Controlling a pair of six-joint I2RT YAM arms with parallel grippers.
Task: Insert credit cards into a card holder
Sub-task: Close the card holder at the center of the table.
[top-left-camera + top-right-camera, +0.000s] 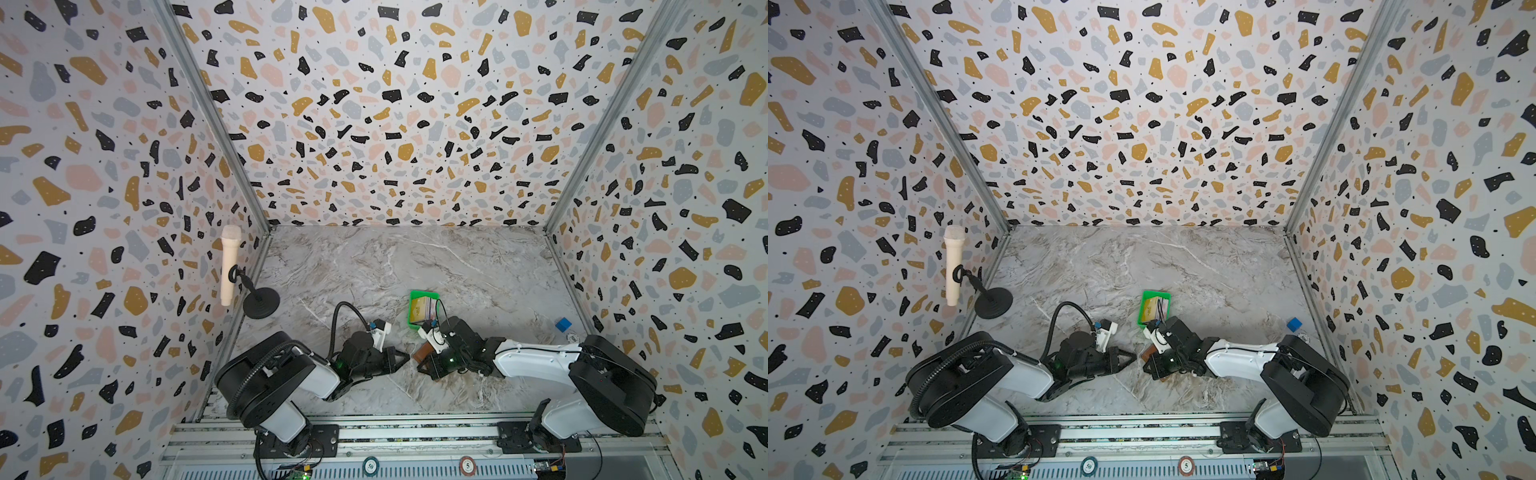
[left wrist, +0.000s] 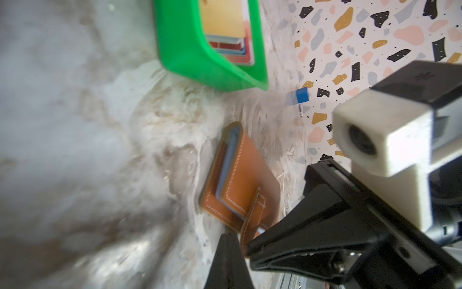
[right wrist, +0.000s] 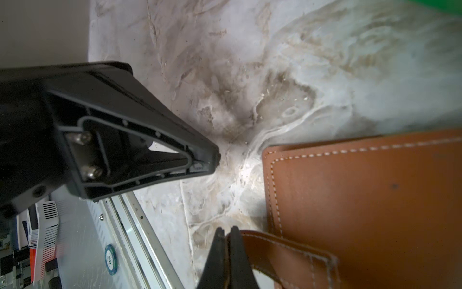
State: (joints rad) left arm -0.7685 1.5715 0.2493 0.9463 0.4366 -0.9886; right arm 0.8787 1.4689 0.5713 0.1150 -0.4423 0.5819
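Observation:
The tan-brown card holder lies closed on the marble table near its front. Its snap tab curls up off the table. My right gripper is shut on the end of that tab. My left gripper is shut and holds nothing. Its tip points at the tab from the left, a finger's width away. The credit cards sit stacked in a green tray just behind the card holder, a yellow one on top.
A cream microphone on a black stand is by the left wall. A blue cube lies by the right wall. Two poker chips rest on the front rail. Patterned walls close in three sides.

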